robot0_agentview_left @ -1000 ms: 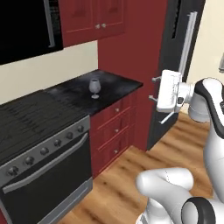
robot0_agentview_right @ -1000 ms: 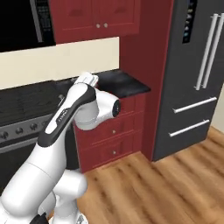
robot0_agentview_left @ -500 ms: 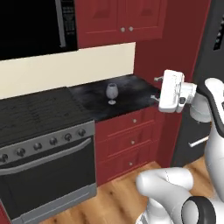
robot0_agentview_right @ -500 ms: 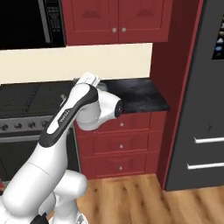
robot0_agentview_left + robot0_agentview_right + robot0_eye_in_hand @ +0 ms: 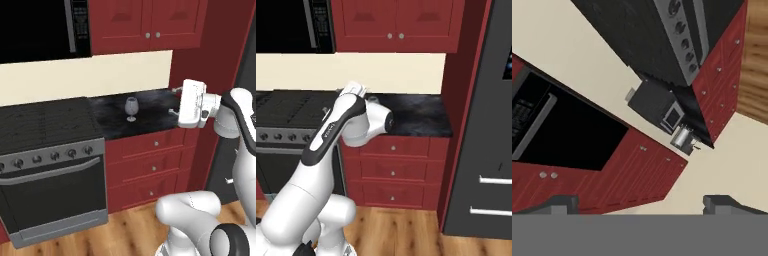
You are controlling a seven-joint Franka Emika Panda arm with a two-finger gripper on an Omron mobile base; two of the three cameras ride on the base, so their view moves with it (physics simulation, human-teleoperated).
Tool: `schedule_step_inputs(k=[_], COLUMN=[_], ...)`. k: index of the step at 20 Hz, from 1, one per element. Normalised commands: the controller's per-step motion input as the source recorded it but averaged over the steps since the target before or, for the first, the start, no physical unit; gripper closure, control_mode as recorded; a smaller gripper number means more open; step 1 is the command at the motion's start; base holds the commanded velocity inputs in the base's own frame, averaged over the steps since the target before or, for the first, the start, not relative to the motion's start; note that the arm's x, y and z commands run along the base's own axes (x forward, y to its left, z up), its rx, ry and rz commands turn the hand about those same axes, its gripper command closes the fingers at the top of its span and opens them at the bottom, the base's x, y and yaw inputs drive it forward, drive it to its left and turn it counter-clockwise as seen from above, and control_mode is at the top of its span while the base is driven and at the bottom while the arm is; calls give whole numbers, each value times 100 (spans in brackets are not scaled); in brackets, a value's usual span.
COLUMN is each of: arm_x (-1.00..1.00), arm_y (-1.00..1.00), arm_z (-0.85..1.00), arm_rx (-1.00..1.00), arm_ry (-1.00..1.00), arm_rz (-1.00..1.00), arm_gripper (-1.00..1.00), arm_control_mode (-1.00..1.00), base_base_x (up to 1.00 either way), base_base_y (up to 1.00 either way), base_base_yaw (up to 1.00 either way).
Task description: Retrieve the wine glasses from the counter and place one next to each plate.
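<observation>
1. Wine glass point(image 5: 131, 108): seen upright, stem vertical, at centre frame on the counter point(image 5: 150, 119), right of the stove point(image 5: 45, 125).
2. Gripper point(image 5: 176, 101): held right of centre, well apart from the glass, jaws spread wide, nothing gripped.

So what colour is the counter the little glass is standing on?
Black with grey marbling; the counter under the wine glass shows best from the left base view.

One wine glass point(image 5: 131, 108) stands on the counter point(image 5: 150, 117), left of my fingers point(image 5: 175, 101) and well apart from them. Stove point(image 5: 47, 122) further left, touching the counter's edge. Drawers point(image 5: 150, 165) below the counter, under my fingers. Wall cabinets point(image 5: 145, 22) above; microwave point(image 5: 40, 27) over the stove. Fridge point(image 5: 491, 135) off to the right
</observation>
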Motion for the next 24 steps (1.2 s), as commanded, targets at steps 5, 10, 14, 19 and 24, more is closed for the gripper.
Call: schedule_step_inputs(k=[5, 10, 14, 19, 24], arm_x=[0, 0, 0, 0, 0], arm_y=[0, 0, 0, 0, 0], arm_z=[0, 0, 0, 0, 0], arm_rx=[0, 0, 0, 0, 0], arm_ry=[0, 0, 0, 0, 0], arm_rz=[0, 0, 0, 0, 0], arm_gripper=[-100, -100, -100, -100, -100], arm_control_mode=[100, 100, 100, 100, 100], base_base_x=[80, 97, 56, 70, 13], base_base_y=[40, -3, -1, 3, -17], base_base_yaw=[-24, -9, 0, -3, 0])
